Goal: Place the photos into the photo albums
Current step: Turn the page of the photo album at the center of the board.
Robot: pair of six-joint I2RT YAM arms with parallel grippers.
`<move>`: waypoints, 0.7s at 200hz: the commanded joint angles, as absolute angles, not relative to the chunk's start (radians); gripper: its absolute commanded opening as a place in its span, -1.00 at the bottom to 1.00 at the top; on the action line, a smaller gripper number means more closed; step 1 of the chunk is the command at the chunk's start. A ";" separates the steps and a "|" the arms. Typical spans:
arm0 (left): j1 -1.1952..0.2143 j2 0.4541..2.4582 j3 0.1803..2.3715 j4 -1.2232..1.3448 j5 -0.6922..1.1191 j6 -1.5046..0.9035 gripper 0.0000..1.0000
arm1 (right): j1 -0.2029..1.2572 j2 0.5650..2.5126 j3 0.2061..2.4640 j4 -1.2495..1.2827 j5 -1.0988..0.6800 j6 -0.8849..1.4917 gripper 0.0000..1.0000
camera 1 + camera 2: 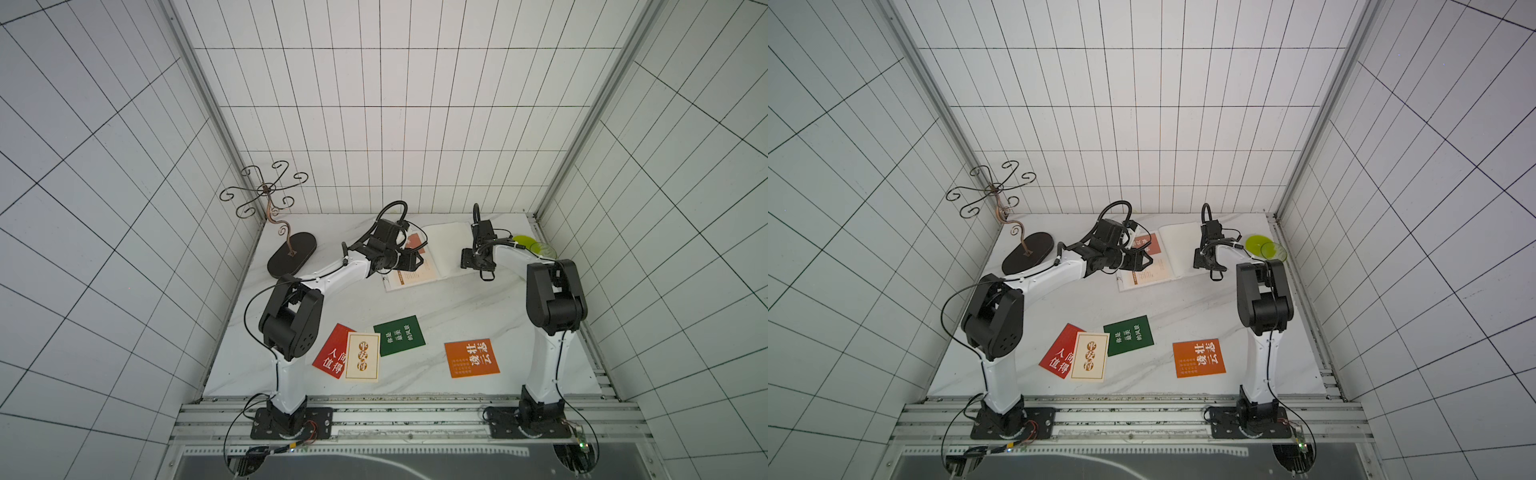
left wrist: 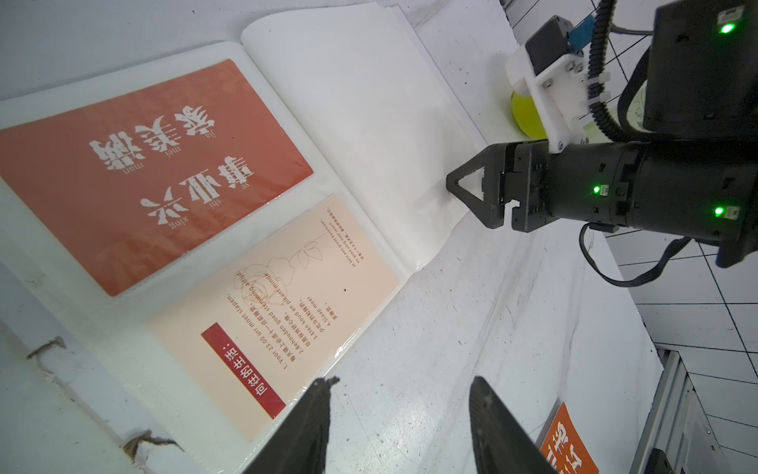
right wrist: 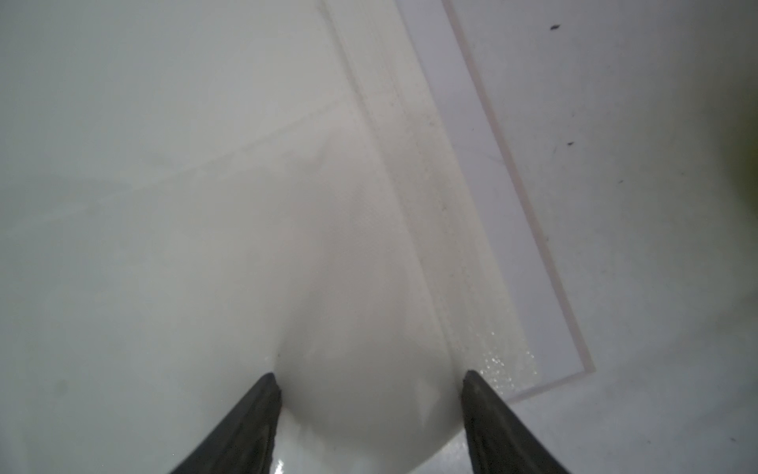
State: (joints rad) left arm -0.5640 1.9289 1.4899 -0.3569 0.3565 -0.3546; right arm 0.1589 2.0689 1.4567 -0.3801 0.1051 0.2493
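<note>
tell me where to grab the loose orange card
Its edge nearest the right arm, probably. The orange card lies flat on the table with nothing touching it, so only an edge can be pinched; bring the right end effector down low from that side.

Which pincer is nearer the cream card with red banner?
Left: left pincer hangs beside the cream card; right pincer sits across the open white album, on its blank page.
</note>
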 commanded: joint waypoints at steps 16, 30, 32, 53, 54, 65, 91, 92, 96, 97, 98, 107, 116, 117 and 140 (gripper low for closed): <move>-0.566 1.925 1.502 -0.353 0.349 -0.344 0.10 | 0.173 2.073 1.414 -0.448 0.174 0.238 0.24; -0.566 1.925 1.501 -0.353 0.348 -0.343 0.10 | 0.177 2.067 1.416 -0.451 0.187 0.235 0.16; -0.566 1.925 1.502 -0.353 0.348 -0.343 0.10 | 0.178 2.067 1.416 -0.451 0.187 0.235 0.15; -0.566 1.924 1.502 -0.353 0.351 -0.343 0.09 | 0.184 2.063 1.417 -0.448 0.193 0.232 -0.01; -0.566 1.924 1.501 -0.354 0.350 -0.343 0.10 | 0.184 2.063 1.418 -0.448 0.193 0.232 -0.01; -0.566 1.924 1.501 -0.353 0.350 -0.344 0.10 | 0.184 2.066 1.419 -0.447 0.189 0.232 -0.04; -0.565 1.922 1.501 -0.353 0.349 -0.342 0.10 | 0.186 2.071 1.422 -0.448 0.179 0.232 -0.25; -0.565 1.921 1.502 -0.353 0.349 -0.342 0.10 | 0.186 2.071 1.422 -0.449 0.179 0.233 -0.25; -0.566 1.921 1.502 -0.353 0.349 -0.342 0.10 | 0.186 2.069 1.422 -0.448 0.180 0.233 -0.27; -0.566 1.921 1.502 -0.354 0.349 -0.342 0.09 | 0.187 2.069 1.422 -0.447 0.181 0.233 -0.29; -0.565 1.921 1.501 -0.354 0.349 -0.342 0.10 | 0.187 2.070 1.422 -0.448 0.181 0.233 -0.31; -0.566 1.921 1.501 -0.354 0.348 -0.342 0.10 | 0.189 2.068 1.423 -0.447 0.182 0.232 -0.50; -0.566 1.921 1.501 -0.354 0.348 -0.342 0.10 | 0.191 2.065 1.426 -0.447 0.184 0.229 -0.76; -0.566 1.921 1.502 -0.354 0.348 -0.342 0.10 | 0.191 2.064 1.427 -0.447 0.185 0.229 -0.78; -0.565 1.918 1.501 -0.355 0.349 -0.344 0.09 | 0.195 2.050 1.430 -0.449 0.194 0.227 -0.91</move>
State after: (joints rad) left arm -0.5640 1.9289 1.4899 -0.3573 0.3565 -0.3546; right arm 0.1852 2.0674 1.4570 -0.3862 0.1638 0.2348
